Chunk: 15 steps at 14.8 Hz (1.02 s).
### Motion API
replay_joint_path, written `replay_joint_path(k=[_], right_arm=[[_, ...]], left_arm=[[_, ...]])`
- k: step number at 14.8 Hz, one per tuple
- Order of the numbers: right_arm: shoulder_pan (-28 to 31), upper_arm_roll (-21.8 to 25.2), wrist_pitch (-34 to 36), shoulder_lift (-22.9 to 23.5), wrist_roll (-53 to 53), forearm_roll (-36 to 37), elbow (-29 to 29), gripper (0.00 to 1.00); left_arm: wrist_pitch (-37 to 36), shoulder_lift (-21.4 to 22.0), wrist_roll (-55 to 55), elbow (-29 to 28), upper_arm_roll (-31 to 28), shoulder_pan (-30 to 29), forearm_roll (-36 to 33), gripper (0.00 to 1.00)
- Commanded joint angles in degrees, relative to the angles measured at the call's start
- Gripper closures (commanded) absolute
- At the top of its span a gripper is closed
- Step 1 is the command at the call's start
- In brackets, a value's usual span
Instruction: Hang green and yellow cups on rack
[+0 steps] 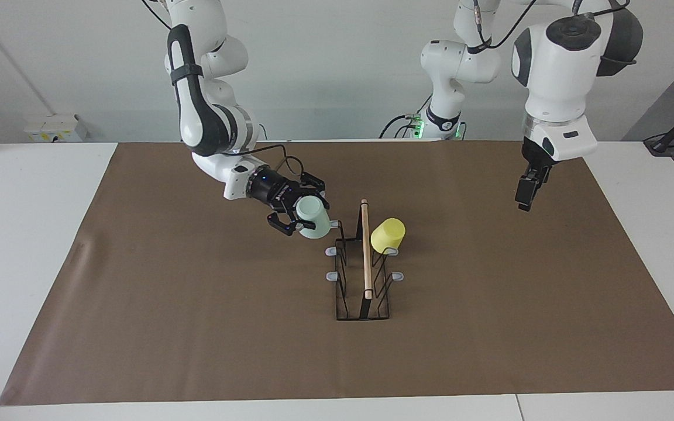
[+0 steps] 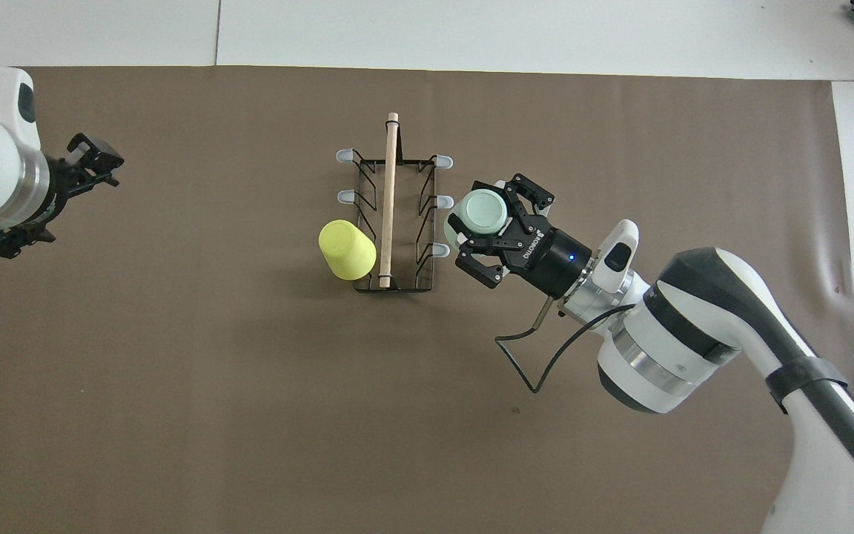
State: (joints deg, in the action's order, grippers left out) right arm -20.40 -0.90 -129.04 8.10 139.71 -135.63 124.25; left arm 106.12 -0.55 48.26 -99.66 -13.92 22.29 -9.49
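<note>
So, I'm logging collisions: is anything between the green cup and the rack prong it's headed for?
Nothing visible. The right gripper holds the green cup right beside the rack, at the prongs nearest the robots on the right arm's end. The yellow cup hangs on the rack's left-arm end, clear of it.
</note>
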Motion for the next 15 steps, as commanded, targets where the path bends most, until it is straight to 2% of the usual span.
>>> replay_joint_path(k=[1, 7, 8, 10, 11, 15], right_arm=[[-2.09, 0.20, 0.37, 3.67, 5.21, -6.12, -1.55, 1.00], [-3.33, 0.20, 3.10, 7.63, 8.83, -9.38, -2.43, 1.00], [-3.85, 0.20, 3.09, 7.81, 8.83, -10.44, -2.52, 1.00], [-4.56, 0.11, 2.74, 7.81, 8.83, -11.50, -2.78, 1.00], [-5.08, 0.11, 2.40, 7.81, 8.83, -12.02, -2.78, 1.00], [-5.79, 0.20, 2.91, 9.03, 9.96, -12.64, -2.60, 1.00]], left_arm=[[2.34, 3.27, -17.09, -5.01, 0.47, -3.39, 5.87, 0.00], [1.29, 3.01, -40.24, -4.75, 1.34, -8.04, 9.93, 0.00], [-0.54, 2.92, -41.74, -4.49, 4.05, -11.79, 9.84, 0.00], [-4.50, 2.40, -45.35, -1.95, 16.94, -22.76, 9.84, 0.00], [-5.99, 2.48, -45.71, -1.16, 19.34, -24.99, 9.84, 0.00], [-10.58, 2.57, -45.98, 1.93, 19.54, -25.19, 9.84, 0.00]])
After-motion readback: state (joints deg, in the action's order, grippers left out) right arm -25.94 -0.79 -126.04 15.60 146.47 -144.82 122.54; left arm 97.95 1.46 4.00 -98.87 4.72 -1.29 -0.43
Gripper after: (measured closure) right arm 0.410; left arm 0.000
